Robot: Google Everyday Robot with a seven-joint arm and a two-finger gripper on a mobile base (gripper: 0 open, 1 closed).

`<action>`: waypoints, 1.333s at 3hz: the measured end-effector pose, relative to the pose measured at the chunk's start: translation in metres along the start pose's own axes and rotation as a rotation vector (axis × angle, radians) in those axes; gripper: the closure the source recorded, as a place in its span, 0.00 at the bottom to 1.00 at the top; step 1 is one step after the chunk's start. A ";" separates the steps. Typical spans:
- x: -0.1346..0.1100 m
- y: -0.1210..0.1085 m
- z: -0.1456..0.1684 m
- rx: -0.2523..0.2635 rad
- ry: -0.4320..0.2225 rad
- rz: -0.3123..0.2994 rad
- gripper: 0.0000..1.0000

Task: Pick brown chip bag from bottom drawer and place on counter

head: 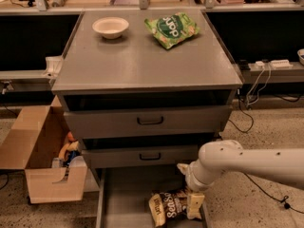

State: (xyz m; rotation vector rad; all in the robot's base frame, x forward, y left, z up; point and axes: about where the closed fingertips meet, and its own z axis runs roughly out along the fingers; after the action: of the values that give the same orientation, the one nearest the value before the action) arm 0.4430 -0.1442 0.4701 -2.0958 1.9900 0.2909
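Observation:
The brown chip bag [167, 206] with white "Sea Salt" lettering lies in the open bottom drawer [126, 201], near its right wall. My gripper [194, 204] reaches down from the white arm at the bag's right end and is still coming down, open. The counter [137, 63] is the grey top of the cabinet above.
A white bowl [110, 27] and a green chip bag [171, 28] sit on the counter's far part. Two shut grey drawers with black handles [150, 121] are above the open drawer. An open cardboard box [40, 163] with items stands on the floor at the left. Cables lie on the floor at the right.

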 end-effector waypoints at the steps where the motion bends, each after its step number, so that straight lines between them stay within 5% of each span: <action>1: 0.013 -0.012 0.065 -0.056 -0.021 -0.050 0.00; 2: 0.024 -0.024 0.123 -0.099 -0.081 -0.018 0.00; 4: 0.037 -0.031 0.143 -0.076 -0.078 -0.032 0.00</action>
State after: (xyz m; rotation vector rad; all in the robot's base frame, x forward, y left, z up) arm 0.4788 -0.1344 0.3239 -2.1249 1.9284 0.4413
